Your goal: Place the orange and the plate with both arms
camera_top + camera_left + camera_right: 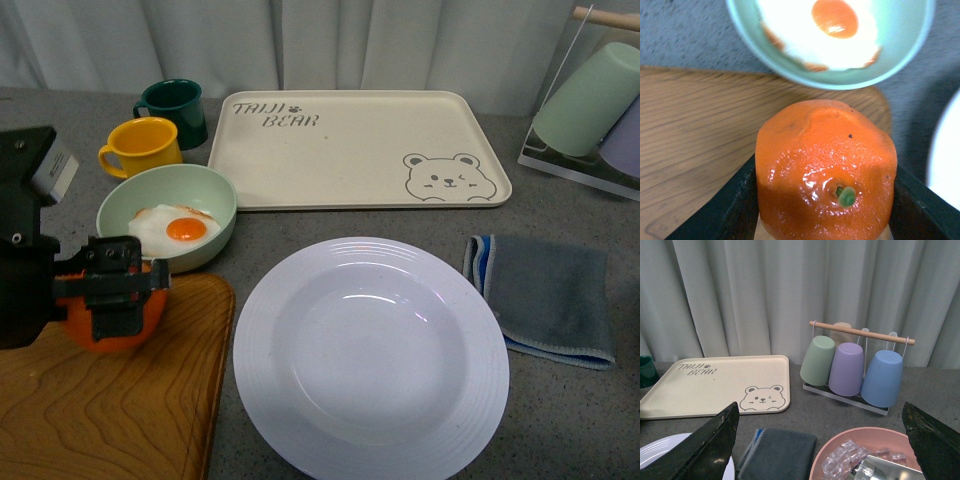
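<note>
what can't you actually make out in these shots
- Front view: the left hand covers much of the orange, so whether it touches the wooden board is unclear.
- Left wrist view: the frame edge cuts off the orange's underside.
- Right wrist view: the pink bowl is cut off by the edge; the shiny item in its ice is unidentifiable.

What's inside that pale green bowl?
The green bowl holds a fried egg, yolk up. Anything under the egg is covered, and the left gripper hides part of the bowl's near wall.

Grey speckled countertop point(560, 420) — pale pleated curtain point(740, 295) behind, soft even light.
</note>
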`<state>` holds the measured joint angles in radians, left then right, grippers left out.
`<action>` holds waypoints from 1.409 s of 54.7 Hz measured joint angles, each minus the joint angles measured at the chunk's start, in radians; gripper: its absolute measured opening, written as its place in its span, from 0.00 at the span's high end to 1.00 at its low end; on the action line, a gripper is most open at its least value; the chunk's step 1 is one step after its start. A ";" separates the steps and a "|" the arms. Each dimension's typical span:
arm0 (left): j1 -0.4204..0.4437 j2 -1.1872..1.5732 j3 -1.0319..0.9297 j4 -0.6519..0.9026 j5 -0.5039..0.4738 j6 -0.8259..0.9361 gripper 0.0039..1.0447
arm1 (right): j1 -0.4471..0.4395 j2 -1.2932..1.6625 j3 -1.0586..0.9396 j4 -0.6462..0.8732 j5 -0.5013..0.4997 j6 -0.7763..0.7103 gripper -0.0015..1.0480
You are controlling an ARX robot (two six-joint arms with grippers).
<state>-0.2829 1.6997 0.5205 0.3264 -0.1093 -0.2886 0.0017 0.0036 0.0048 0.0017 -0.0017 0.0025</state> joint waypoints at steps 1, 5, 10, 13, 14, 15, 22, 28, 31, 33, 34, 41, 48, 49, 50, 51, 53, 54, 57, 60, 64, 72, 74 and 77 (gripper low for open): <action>-0.016 -0.015 0.001 -0.003 -0.002 -0.001 0.44 | 0.000 0.000 0.000 0.000 0.000 0.000 0.09; -0.087 -0.050 0.015 -0.008 -0.020 -0.006 0.46 | 0.000 0.000 0.000 0.000 0.000 0.000 0.09; -0.175 -0.048 0.047 -0.012 -0.031 -0.030 0.46 | 0.000 0.000 0.000 0.000 0.000 0.000 0.09; -0.227 -0.030 0.070 -0.012 -0.038 -0.041 0.46 | 0.000 0.000 0.000 0.000 0.000 0.000 0.09; -0.237 -0.025 0.076 -0.012 -0.040 -0.043 0.46 | 0.000 0.000 0.000 0.000 0.000 0.000 0.09; -0.255 -0.014 0.086 -0.011 -0.046 -0.047 0.46 | 0.000 0.000 0.000 0.000 0.000 0.000 0.09; -0.336 0.056 0.144 -0.011 -0.056 -0.077 0.46 | 0.000 0.000 0.000 0.000 0.000 0.000 0.09; -0.386 0.120 0.195 -0.009 -0.062 -0.092 0.46 | 0.000 0.000 0.000 0.000 0.000 0.000 0.09; -0.402 0.149 0.218 -0.011 -0.069 -0.103 0.46 | 0.000 0.000 0.000 0.000 0.000 0.000 0.09; -0.410 0.164 0.230 -0.013 -0.072 -0.110 0.46 | 0.000 0.000 0.000 0.000 0.000 0.000 0.09; -0.414 0.174 0.238 -0.014 -0.069 -0.113 0.46 | 0.000 0.000 0.000 0.000 0.000 0.000 0.09; -0.428 0.217 0.272 -0.021 -0.074 -0.118 0.46 | 0.000 0.000 0.000 0.000 0.000 0.000 0.09; -0.431 0.255 0.295 -0.030 -0.082 -0.118 0.46 | 0.000 0.000 0.000 0.000 0.000 0.000 0.09; -0.431 0.258 0.296 -0.031 -0.082 -0.119 0.46 | 0.000 0.000 0.000 0.000 0.000 0.000 0.09; -0.430 0.265 0.297 -0.032 -0.082 -0.121 0.46 | 0.000 0.000 0.000 0.000 0.000 0.000 0.09; -0.430 0.271 0.299 -0.033 -0.083 -0.121 0.46 | 0.000 0.000 0.000 0.000 0.000 0.000 0.09; -0.430 0.276 0.299 -0.034 -0.084 -0.122 0.46 | 0.000 0.000 0.000 0.000 0.000 0.000 0.09; -0.428 0.280 0.299 -0.034 -0.084 -0.124 0.42 | 0.000 0.000 0.000 0.000 0.000 0.000 0.09; -0.427 0.285 0.299 -0.034 -0.083 -0.124 0.31 | 0.000 0.000 0.000 0.000 0.000 0.000 0.09; -0.426 0.283 0.299 -0.034 -0.081 -0.126 0.22 | 0.000 0.000 0.000 0.000 0.000 0.000 0.09; -0.423 0.272 0.297 -0.033 -0.074 -0.133 0.08 | 0.000 0.000 0.000 0.000 0.000 0.000 0.09; -0.411 0.236 0.283 -0.031 -0.070 -0.146 0.06 | 0.000 0.000 0.000 0.000 0.000 0.000 0.09; -0.406 0.226 0.280 -0.031 -0.070 -0.150 0.06 | 0.000 0.000 0.000 0.000 0.000 0.000 0.09; -0.396 0.208 0.272 -0.022 -0.075 -0.154 0.06 | 0.000 0.000 0.000 0.000 0.000 0.000 0.09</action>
<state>-0.6792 1.9080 0.7925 0.3042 -0.1841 -0.4427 0.0017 0.0036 0.0048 0.0017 -0.0013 0.0025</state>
